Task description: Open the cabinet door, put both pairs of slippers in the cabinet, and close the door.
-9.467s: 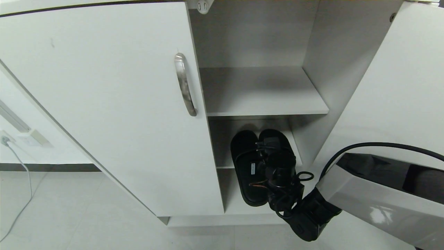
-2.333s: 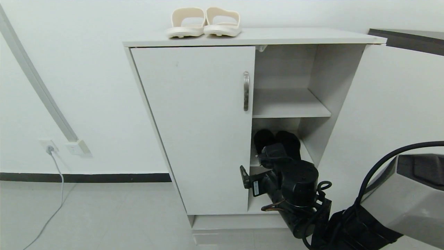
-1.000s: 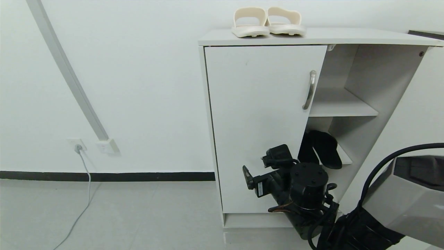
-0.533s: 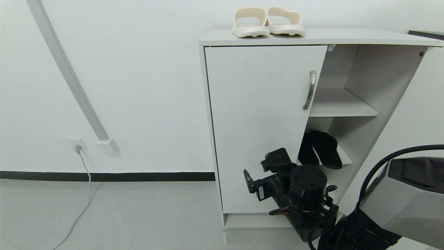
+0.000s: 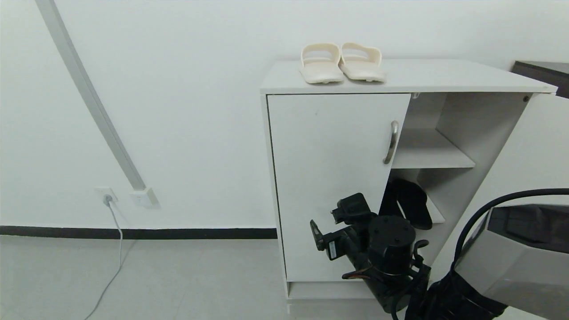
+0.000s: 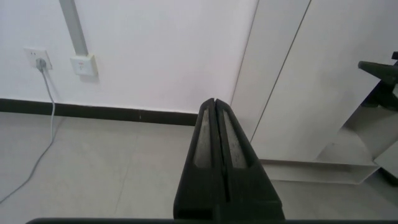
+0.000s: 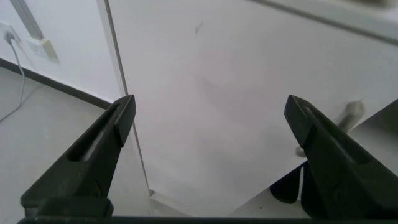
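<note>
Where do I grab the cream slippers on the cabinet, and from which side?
Pinch the cream rubber slippers where their inner edges touch, at the flat near ends, coming from the front over the white cabinet top. They lie side by side with arched straps at the far end, so the open right tool could take both.

1. The black slippers are partly hidden behind the shut door and the right arm; their near ends cannot be seen
2. The open door is cut off by the right edge of the head view
3. In the right wrist view the handle is blurred, and a finger covers its lower part
</note>
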Robot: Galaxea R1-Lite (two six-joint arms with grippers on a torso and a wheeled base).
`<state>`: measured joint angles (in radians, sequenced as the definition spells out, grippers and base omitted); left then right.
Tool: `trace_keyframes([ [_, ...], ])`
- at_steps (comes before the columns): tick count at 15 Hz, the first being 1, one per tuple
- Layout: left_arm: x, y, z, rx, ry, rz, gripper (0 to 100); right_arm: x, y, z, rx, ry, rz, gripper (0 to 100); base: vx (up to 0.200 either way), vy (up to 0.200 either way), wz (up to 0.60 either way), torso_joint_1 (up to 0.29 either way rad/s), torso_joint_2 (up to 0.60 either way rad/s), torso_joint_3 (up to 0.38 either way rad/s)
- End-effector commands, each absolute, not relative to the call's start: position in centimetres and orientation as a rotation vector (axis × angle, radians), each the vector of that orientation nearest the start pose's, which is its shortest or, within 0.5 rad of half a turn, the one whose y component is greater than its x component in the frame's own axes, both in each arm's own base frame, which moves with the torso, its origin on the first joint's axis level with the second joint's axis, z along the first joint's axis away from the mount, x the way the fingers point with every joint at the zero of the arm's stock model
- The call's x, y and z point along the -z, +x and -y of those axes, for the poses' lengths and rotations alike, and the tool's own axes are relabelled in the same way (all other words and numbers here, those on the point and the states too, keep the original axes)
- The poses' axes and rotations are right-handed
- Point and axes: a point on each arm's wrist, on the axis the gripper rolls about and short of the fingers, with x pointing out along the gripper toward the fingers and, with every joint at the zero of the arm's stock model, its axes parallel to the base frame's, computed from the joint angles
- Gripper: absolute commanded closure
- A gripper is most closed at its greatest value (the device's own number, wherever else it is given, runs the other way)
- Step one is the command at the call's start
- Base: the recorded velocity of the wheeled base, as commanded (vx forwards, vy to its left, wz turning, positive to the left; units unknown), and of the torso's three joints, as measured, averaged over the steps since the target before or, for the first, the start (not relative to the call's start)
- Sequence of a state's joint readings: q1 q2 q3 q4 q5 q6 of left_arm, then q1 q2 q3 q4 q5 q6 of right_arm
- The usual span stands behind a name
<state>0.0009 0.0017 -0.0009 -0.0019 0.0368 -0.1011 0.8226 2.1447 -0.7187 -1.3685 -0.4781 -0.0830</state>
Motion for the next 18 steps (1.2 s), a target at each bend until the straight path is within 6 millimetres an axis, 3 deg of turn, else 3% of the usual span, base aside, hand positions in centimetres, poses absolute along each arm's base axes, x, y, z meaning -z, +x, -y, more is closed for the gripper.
trace_keyframes([
  [1, -7.61, -2.28, -0.08, -0.038, -0.101, 0.003, 100, -8.3, 25.4, -25.91, -0.347, -0.119, -0.035, 0, 0.0, 0.0, 0.0, 0.105, -0.47, -0.359],
  [18, -7.57, -2.27, -0.08, -0.038, -0.103, 0.002, 100, -7.71, 25.59, -25.86, -0.343, -0.131, -0.048, 0, 0.0, 0.0, 0.0, 0.173, -0.49, -0.321],
])
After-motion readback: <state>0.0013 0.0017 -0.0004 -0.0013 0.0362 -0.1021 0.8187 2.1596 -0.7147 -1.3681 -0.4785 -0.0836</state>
